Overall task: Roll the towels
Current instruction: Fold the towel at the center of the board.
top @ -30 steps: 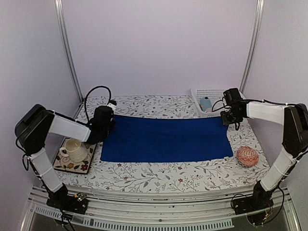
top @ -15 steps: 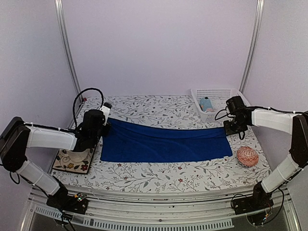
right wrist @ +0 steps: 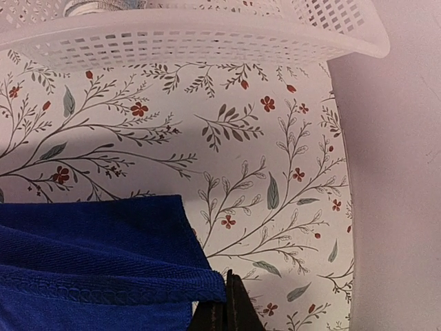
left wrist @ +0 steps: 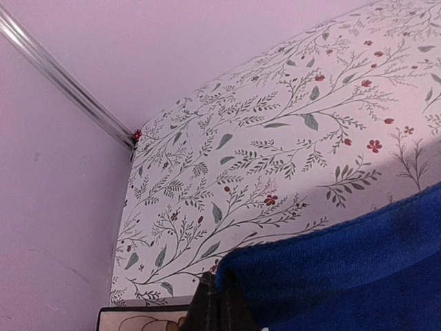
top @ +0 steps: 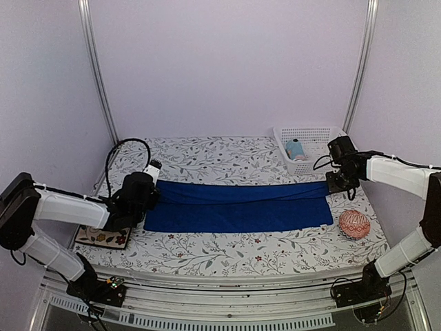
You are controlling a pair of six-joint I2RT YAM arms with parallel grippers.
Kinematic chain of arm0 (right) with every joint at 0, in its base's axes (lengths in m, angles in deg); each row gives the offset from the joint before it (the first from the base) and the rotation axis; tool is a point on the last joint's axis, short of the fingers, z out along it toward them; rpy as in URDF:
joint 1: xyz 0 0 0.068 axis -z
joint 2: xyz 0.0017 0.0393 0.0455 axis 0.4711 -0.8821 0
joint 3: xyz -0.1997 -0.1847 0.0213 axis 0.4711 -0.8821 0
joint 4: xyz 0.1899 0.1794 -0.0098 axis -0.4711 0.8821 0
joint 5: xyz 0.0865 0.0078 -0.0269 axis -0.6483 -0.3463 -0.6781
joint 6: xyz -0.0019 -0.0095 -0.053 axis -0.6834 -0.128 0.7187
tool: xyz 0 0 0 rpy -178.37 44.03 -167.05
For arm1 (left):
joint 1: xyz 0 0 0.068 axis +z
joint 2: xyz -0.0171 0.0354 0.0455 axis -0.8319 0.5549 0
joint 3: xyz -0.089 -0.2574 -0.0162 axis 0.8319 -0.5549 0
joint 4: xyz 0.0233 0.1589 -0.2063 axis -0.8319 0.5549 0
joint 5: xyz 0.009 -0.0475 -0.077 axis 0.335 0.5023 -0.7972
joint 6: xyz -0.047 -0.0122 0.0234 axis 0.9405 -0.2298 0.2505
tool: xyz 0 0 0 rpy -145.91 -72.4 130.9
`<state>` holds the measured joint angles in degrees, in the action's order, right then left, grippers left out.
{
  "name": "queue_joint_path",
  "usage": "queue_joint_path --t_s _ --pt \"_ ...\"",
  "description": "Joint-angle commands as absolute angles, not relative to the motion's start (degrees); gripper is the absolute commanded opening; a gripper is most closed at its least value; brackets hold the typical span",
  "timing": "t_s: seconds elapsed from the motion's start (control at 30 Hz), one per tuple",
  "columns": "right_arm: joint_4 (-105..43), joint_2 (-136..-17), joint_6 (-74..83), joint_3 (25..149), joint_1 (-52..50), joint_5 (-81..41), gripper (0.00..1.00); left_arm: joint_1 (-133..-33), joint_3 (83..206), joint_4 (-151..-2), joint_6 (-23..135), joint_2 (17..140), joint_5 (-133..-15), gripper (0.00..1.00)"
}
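The long royal-blue towel (top: 238, 212) lies flat across the middle of the table, its far edge lifted and carried over towards the near side. My left gripper (top: 152, 191) is shut on the towel's far-left corner (left wrist: 289, 265); its fingertips (left wrist: 207, 303) pinch the hem. My right gripper (top: 331, 186) is shut on the far-right corner (right wrist: 172, 286), and a doubled layer of blue cloth (right wrist: 89, 241) shows beneath it. The smaller light-blue towel (top: 295, 149) sits in the white basket (top: 324, 131) at the back right.
A round pink-red patterned ball (top: 354, 224) rests near the towel's right end. A picture mat (top: 103, 238) lies under my left arm at the table's left edge. The basket's rim (right wrist: 207, 38) is just beyond my right gripper. Walls close in the back and both sides.
Both grippers have pulled the blue towel's far edge towards the near side, folding it over, so the towel looks narrower. The left arm has swung towards the near side and now covers the cup on the mat.
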<state>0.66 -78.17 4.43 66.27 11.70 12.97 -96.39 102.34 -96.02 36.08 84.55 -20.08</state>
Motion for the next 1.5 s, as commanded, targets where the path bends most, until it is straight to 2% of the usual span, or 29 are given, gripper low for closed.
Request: queue_joint_path --t_s 0.0,0.2,0.5,1.1,1.3,1.47 --pt "3.5 -76.0 4.5 68.9 11.6 15.7 0.03 -97.4 101.8 -98.3 35.7 82.6 -16.2 0.0" --pt "5.8 -75.6 6.1 66.7 11.3 12.1 0.03 -99.0 101.8 -93.3 38.5 79.9 -18.9 0.0" --pt "6.4 -79.2 5.8 65.2 9.9 9.7 0.03 -101.5 102.3 -87.2 40.0 81.2 -16.9 0.0" --pt "9.0 -84.5 4.6 66.8 8.7 12.6 0.05 -105.8 101.8 -81.5 43.3 83.5 -12.3 0.0" --pt "9.9 -86.2 3.7 67.4 7.3 14.8 0.06 -106.8 101.4 -82.1 43.0 83.2 -11.1 0.05" --pt "10.4 -84.8 3.4 67.7 6.1 16.0 0.07 -107.3 100.6 -83.0 43.1 82.4 -10.0 0.05"
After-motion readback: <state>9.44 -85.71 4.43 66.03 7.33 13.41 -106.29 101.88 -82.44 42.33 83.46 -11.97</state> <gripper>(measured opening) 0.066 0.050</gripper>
